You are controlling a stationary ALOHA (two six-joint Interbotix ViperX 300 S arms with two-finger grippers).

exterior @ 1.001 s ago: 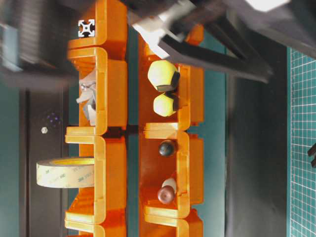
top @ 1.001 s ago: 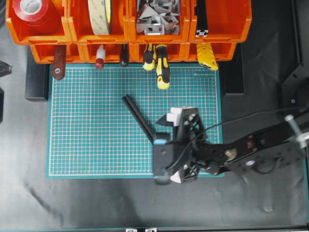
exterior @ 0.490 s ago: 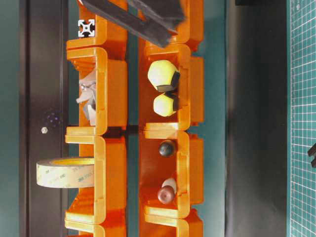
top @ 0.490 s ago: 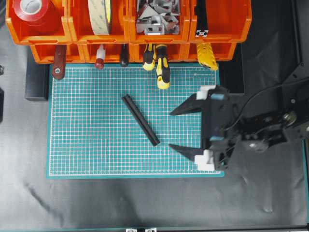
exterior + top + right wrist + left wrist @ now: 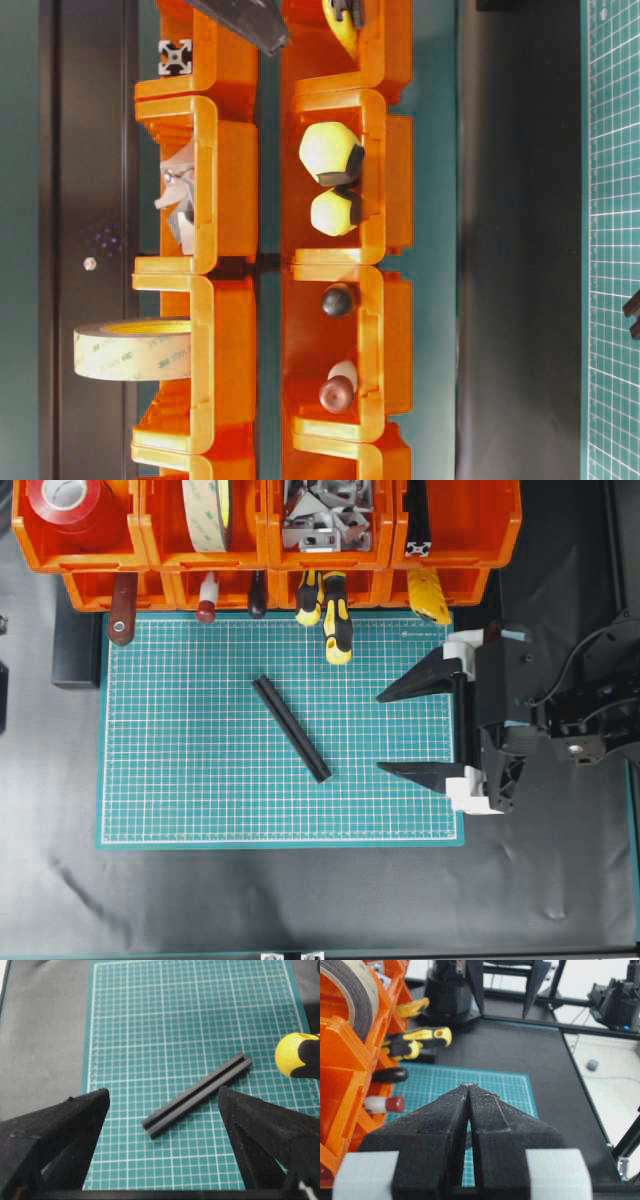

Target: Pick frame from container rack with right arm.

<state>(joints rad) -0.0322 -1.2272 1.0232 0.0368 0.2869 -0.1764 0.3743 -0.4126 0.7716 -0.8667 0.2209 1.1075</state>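
Observation:
One frame [image 5: 290, 727], a slim black slotted bar, lies slanted on the green cutting mat [image 5: 190, 780]. In the right wrist view this frame [image 5: 197, 1095] sits on the mat just ahead of the fingertips. Another frame [image 5: 418, 548] rests in the top right bin of the orange container rack [image 5: 465, 525], its square silver end [image 5: 175, 55] facing out. My right gripper [image 5: 378, 732] hovers open at the mat's right edge, pointing left, holding nothing and clear of the bar. My left gripper [image 5: 470, 1086] is shut and empty, beside the rack [image 5: 345, 1075].
The rack's bins hold a red tape roll [image 5: 65, 500], a beige tape roll [image 5: 207, 510], silver brackets [image 5: 325, 515] and yellow-and-black screwdrivers [image 5: 335, 620] that overhang the mat's top edge. Black cloth surrounds the mat.
My right gripper has drawn back to the right, from over the bar's lower end to the mat's right edge, and turned to point left. The bar on the mat has stayed put.

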